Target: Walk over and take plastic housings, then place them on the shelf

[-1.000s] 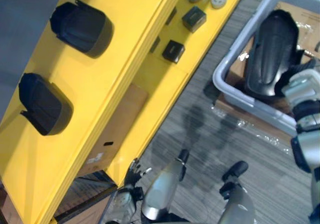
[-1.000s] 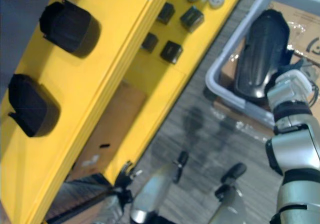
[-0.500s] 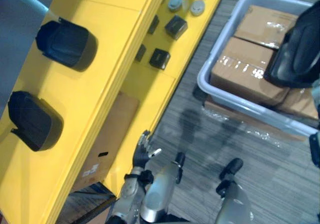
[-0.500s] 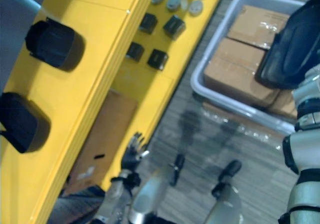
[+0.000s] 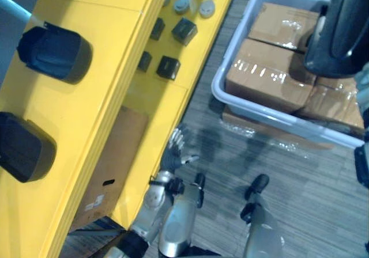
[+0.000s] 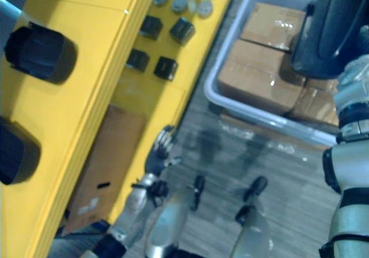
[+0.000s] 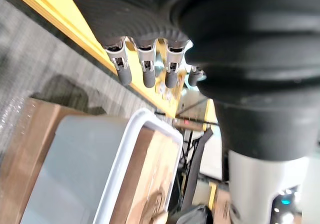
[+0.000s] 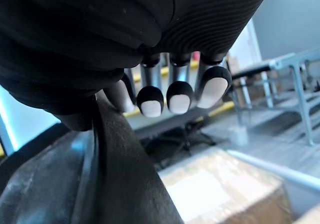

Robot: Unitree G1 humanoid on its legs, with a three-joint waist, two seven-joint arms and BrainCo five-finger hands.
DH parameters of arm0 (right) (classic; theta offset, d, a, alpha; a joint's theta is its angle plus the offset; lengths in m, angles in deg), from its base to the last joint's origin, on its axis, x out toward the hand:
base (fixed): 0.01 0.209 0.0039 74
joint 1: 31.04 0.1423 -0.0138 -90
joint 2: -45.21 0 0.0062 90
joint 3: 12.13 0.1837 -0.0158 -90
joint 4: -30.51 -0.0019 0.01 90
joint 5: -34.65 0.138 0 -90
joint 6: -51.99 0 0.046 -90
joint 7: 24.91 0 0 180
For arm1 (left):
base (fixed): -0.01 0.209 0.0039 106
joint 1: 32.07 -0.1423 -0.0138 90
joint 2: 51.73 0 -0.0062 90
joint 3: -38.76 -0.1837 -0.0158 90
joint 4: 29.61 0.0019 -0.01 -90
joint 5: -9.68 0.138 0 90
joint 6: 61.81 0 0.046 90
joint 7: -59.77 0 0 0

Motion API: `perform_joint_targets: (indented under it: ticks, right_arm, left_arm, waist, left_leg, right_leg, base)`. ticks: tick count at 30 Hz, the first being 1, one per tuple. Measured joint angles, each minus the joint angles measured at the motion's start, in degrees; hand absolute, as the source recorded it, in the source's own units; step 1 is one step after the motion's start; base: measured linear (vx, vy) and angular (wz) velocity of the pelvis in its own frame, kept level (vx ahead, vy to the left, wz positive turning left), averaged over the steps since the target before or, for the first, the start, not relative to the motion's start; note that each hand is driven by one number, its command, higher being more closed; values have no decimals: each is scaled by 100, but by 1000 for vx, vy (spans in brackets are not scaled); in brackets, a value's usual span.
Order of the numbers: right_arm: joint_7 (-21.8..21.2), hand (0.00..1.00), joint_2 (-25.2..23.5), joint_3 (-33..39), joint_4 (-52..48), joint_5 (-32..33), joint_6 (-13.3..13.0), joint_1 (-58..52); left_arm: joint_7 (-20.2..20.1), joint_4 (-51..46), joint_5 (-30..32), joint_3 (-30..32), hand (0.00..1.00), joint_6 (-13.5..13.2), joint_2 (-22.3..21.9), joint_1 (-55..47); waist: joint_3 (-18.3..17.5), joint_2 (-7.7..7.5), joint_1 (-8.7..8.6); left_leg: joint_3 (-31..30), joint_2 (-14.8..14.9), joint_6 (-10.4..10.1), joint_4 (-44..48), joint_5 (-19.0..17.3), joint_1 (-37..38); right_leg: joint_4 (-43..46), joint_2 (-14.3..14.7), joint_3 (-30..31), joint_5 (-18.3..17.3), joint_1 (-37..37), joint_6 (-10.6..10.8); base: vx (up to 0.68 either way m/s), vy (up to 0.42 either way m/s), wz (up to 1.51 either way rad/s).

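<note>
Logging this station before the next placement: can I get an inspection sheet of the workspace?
Surface: yellow shelf, top tier partly free.
Job's things: two black housings on the top tier; third housing held above the grey tote.
Clutter: small black boxes and grey caps on the lower tier; cardboard box beneath; cardboard boxes in the tote.
Hands: right hand shut on the held housing; left hand open, low beside the shelf.
Cables: nothing seen.
Surroundings: grey carpet floor.

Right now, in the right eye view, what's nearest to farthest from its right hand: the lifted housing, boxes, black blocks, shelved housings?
1. Black plastic housing: in the right hand.
2. Cardboard boxes: in the grey bin, under it.
3. Square black blocks: lower yellow shelf.
4. Two shelved housings: top shelf, far left.
</note>
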Motion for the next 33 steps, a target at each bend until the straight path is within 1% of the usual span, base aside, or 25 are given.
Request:
perform_joint_targets:
  ticks: [3, 5, 7, 9, 10, 11, 12, 13, 15, 16, 17, 18, 19, 20, 22, 24, 26, 28, 29, 31, 33]
  right_arm:
    - [153, 100, -151, 0, -325, -9, -38, 49]
    - [247, 100, -334, 9, -623, -92, -50, 79]
    - [248, 100, -476, 56, -802, -106, -50, 87]
    - [248, 100, -710, 65, -1029, -112, -52, 140]
    - [249, 100, -790, 65, -1045, -116, -56, 156]
    - [248, 100, -940, 64, -1098, -132, -106, 185]
    - [248, 100, -1002, 63, -1133, -156, -136, 189]
    - [249, 100, -1122, 59, -1189, -234, -163, 189]
    - [249, 100, -1392, 38, -1392, -348, -220, 192]
    - [249, 100, -1440, 28, -1474, -366, -236, 192]
    - [256, 100, -1532, 7, -1562, -462, -300, 210]
    - [280, 100, -1591, -38, -1678, -558, -391, 214]
    - [303, 100, -1634, -57, -1721, -600, -420, 218]
    - [363, 100, -1734, -76, -1740, -710, -472, 230]
    - [380, 100, -1893, -90, -1762, -831, -547, 244]
    - [382, 100, -1914, -161, -1812, -895, -559, 244]
    - [382, 100, -1968, -222, -1883, -1002, -559, 244]
    - [382, 100, -2038, -323, -1890, -1011, -569, 243]
    - [382, 100, -2082, -395, -1890, -1015, -616, 242]
    - [382, 100, -2137, -454, -1890, -1069, -627, 242]
    - [382, 100, -2232, -458, -1890, -1128, -631, 236]
  left_arm:
    - [203, -1, -11, 19, 0, 405, 64, 644]
    - [352, 32, -51, 48, 0, 844, 177, 1328]
    - [407, 114, -63, 109, 0, 1059, 229, 1758]
    - [478, 294, -181, 278, 0, 1370, 216, 2432]
    - [478, 375, -282, 319, 0, 1439, 216, 2602]
    - [483, 601, -535, 396, 0, 1626, 212, 3022]
    - [484, 698, -574, 445, 0, 1690, 206, 3163]
    - [493, 864, -592, 535, 0, 1774, 202, 3350]
    - [599, 1296, -876, 660, 0, 1951, 201, 3767]
    - [626, 1369, -990, 714, 0, 1981, 195, 3851]
    - [729, 1499, -1067, 768, 0, 2014, 197, 3996]
    - [870, 1633, -1219, 808, 0, 2033, 190, 4132]
    - [921, 1707, -1269, 821, 0, 2040, 191, 4185]
    - [1042, 1825, -1431, 866, 0, 2064, 180, 4262]
    - [1175, 1929, -1595, 1032, 0, 2127, 154, 4318]
    - [1259, 2070, -1767, 1073, 0, 2187, 132, 4417]
    - [1270, 2170, -2150, 1212, 0, 2246, 42, 4467]
    - [1261, 2200, -2581, 1218, 0, 2259, 1, 4480]
    - [1267, 2204, -2824, 1224, 0, 2265, -45, 4487]
    - [1276, 2215, -2973, 1228, 0, 2265, -51, 4498]
    - [1283, 2239, -3068, 1248, 0, 2268, -53, 4545]
  waist:
    - [77, -109, -114]
    - [170, -243, -237]
    - [230, -331, -301]
    - [279, -405, -413]
    - [289, -419, -435]
    - [296, -431, -455]
    - [298, -433, -488]
    - [300, -438, -574]
    - [318, -472, -729]
    - [337, -512, -748]
    - [337, -593, -770]
    - [355, -630, -852]
    - [357, -645, -893]
    - [356, -692, -967]
    - [348, -746, -1042]
    - [353, -782, -1057]
    - [352, -795, -1065]
    - [346, -831, -1066]
    - [343, -869, -1074]
    - [345, -920, -1100]
    - [340, -1022, -1128]
  left_leg:
    - [21, 7, 0, 14, 1, -42]
    - [87, 34, -1, 78, 0, -104]
    - [147, 48, -1, 87, 0, -92]
    - [236, 47, -1, 88, -1, -93]
    - [296, 62, -1, 93, -1, -88]
    - [412, 78, 2, 111, -3, -87]
    - [451, 84, 6, 111, -5, -88]
    - [467, 91, 13, 117, -12, -88]
    - [568, 178, 4, 190, -87, -66]
    - [628, 191, 5, 179, -87, -40]
    - [726, 220, 2, 167, -90, -32]
    - [747, 241, -2, 170, -97, -31]
    - [747, 246, -2, 170, -97, -30]
    - [773, 265, -10, 167, -101, -7]
    - [806, 300, -28, 171, -112, 20]
    - [847, 326, -29, 170, -113, 40]
    - [875, 339, -53, 173, -129, 53]
    - [906, 343, -54, 168, -129, 78]
    - [920, 344, -54, 169, -129, 82]
    - [925, 342, -54, 171, -129, 85]
    - [927, 341, -54, 175, -129, 87]
  right_leg:
    - [-22, 13, 37, 47, -49, -3]
    - [-22, 33, 73, 72, -98, -15]
    - [-19, 43, 148, 84, -117, -16]
    - [10, 31, 240, 107, -180, -11]
    - [18, 31, 276, 113, -196, -10]
    - [69, 31, 382, 123, -275, -10]
    - [70, 30, 408, 125, -290, -10]
    - [70, 36, 429, 132, -296, -9]
    - [70, 114, 527, 149, -307, -24]
    - [70, 123, 577, 157, -319, -29]
    - [68, 152, 676, 181, -374, -45]
    - [66, 171, 694, 189, -385, -54]
    - [66, 178, 696, 193, -385, -59]
    - [67, 200, 732, 197, -386, -65]
    - [69, 208, 783, 203, -386, -73]
    - [68, 263, 809, 215, -386, -90]
    - [68, 294, 840, 224, -386, -101]
    - [68, 304, 870, 224, -386, -102]
    - [68, 306, 885, 227, -386, -102]
    - [68, 305, 895, 231, -386, -100]
    - [68, 303, 902, 240, -385, -98]
  base:
    - [-26, 62, -4]
    - [-27, 66, -7]
    - [-33, 62, -11]
    - [-47, 74, -17]
    - [-53, 65, -28]
    - [-56, 54, -26]
    - [-54, 48, -25]
    - [-43, 37, -15]
    - [-44, 30, -26]
    - [-53, 18, -40]
    - [-45, 4, -33]
    - [-44, 0, -25]
    - [-37, -4, -12]
    - [-32, -2, -10]
    - [-46, 18, -15]
    - [-42, -9, -11]
    - [-40, -24, -9]
    - [-45, -5, -8]
    - [-39, -1, -5]
    - [-35, 3, -2]
    - [-15, 3, 0]
